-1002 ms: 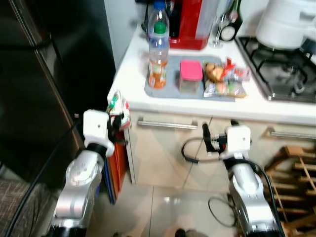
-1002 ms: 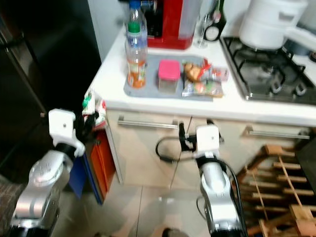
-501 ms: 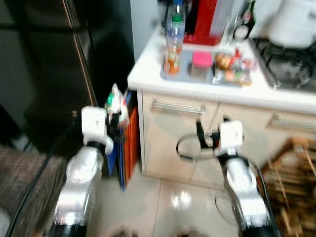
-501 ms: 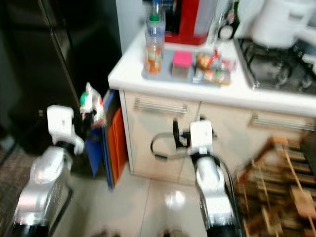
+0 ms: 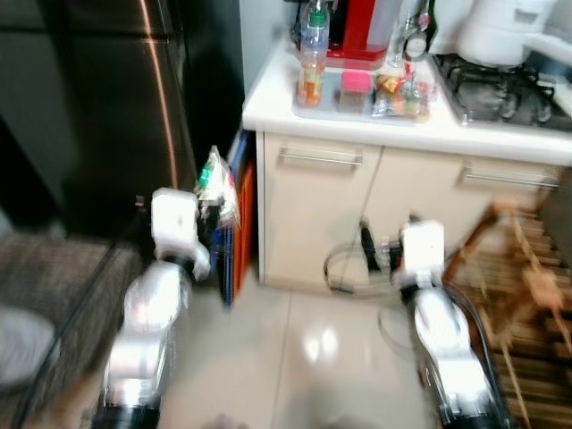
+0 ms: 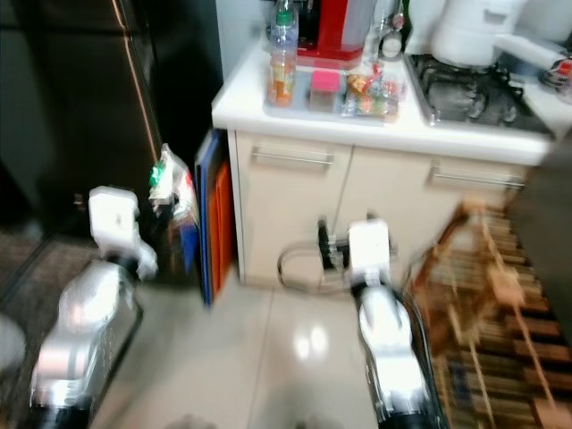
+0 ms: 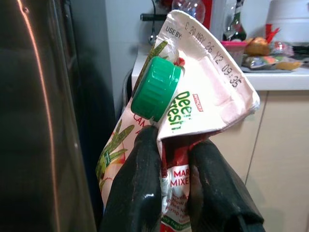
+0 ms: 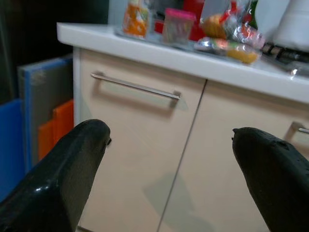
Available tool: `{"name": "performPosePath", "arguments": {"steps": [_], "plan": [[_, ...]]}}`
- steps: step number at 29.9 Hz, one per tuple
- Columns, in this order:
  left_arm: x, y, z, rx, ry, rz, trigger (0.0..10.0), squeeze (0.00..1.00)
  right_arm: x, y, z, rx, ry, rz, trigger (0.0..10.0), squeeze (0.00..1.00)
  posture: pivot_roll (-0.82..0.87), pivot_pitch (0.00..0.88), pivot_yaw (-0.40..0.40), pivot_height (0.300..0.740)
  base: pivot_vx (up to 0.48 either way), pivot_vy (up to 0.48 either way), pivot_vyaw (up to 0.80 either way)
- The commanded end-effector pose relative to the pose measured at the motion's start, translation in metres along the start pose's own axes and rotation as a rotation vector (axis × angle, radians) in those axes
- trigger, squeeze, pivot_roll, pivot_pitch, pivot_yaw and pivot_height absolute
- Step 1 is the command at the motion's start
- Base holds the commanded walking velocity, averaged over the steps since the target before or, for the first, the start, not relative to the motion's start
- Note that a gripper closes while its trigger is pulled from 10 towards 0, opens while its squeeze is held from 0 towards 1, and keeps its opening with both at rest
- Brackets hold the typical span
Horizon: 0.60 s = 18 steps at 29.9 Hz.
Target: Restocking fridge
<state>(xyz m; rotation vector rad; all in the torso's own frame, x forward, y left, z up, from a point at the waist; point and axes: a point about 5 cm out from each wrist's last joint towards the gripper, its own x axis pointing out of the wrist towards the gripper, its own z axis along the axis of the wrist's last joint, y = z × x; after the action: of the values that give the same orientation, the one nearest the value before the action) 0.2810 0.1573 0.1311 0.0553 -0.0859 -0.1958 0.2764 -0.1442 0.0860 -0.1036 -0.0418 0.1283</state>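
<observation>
Left gripper [image 7: 166, 169] clamps crinkled carton [image 7: 193, 101], round green cap [image 7: 155, 89]. Right gripper [image 8: 169, 159] spread wide. Grey tray [image 6: 277, 107] holds bottle [image 6: 282, 58], apparently snacks.

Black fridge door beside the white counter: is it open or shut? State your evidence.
Shut: the black fridge door forms one flat closed front, its long handle unpulled; no interior shows.

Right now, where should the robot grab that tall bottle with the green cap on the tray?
Around its straight middle, I think, coming from the cabinet-front side with the open right gripper. The bottle stands upright at the tray's left end, nearest the counter's front edge, and the pink-lidded container crowds its right side.
</observation>
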Motion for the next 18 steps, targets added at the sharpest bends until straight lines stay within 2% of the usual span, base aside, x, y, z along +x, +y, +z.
{"name": "performPosePath", "arguments": {"steps": [1, 8, 12, 18], "plan": [[0.0033, -0.0026, 0.0016, -0.005, -0.017, -0.015, 10.0, 0.00, 0.0006, -0.0047, 0.0033, -0.015, -0.010, -0.008, 10.0, 0.00, -0.12, 0.000, 0.012, 0.740, 0.000, 0.000, 0.00], [-0.0002, -0.0006, -0.0015, -0.025, -0.014, -0.045, 10.0, 0.00, -0.0047, -0.0120, -0.0007, -0.028, 0.006, -0.024, 10.0, 0.00, -0.14, 0.000, 0.016, 0.740, 0.000, 0.000, 0.00], [-0.0054, -0.0041, -0.0062, -0.035, 0.000, -0.086, 10.0, 0.00, -0.0067, -0.0137, -0.0047, -0.023, 0.022, -0.037, 10.0, 0.00, -0.13, 0.000, 0.022, 0.740, 0.000, -0.375, 0.00], [-0.0041, -0.0066, -0.0030, -0.030, -0.028, -0.140, 10.0, 0.00, -0.0045, -0.0107, -0.0053, -0.018, 0.022, -0.036, 10.0, 0.00, -0.14, 0.000, 0.036, 0.740, 0.000, -0.476, 0.00]]}}
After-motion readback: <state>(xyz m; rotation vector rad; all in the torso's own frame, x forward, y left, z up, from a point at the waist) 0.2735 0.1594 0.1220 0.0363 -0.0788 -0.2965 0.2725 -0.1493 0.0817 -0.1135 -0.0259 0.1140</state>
